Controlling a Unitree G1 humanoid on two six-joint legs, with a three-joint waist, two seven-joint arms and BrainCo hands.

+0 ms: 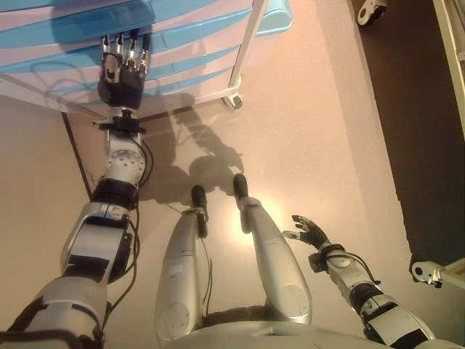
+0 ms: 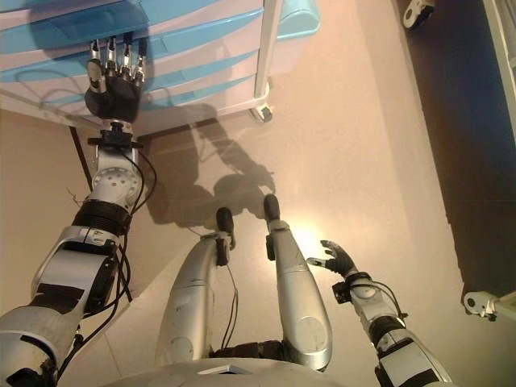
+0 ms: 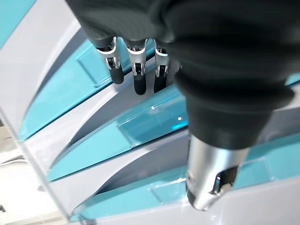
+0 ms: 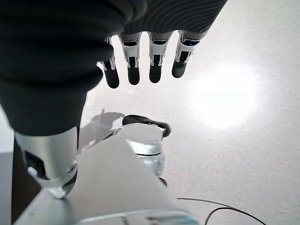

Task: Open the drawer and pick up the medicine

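A white drawer cabinet (image 1: 189,43) with translucent blue drawer fronts stands on castors at the top left. All its drawers look shut. My left hand (image 1: 122,69) reaches up to it with straight fingers, the tips (image 3: 136,82) at the handle recess of an upper blue drawer front (image 3: 93,65). My right hand (image 1: 311,231) hangs open and empty low at the right, over the floor. No medicine shows in any view.
The cabinet's castor (image 1: 232,100) sits on the beige floor (image 1: 305,123). A dark mat (image 1: 414,109) covers the floor at the right, with other castors (image 1: 370,10) at the top right and at the right edge (image 1: 429,272).
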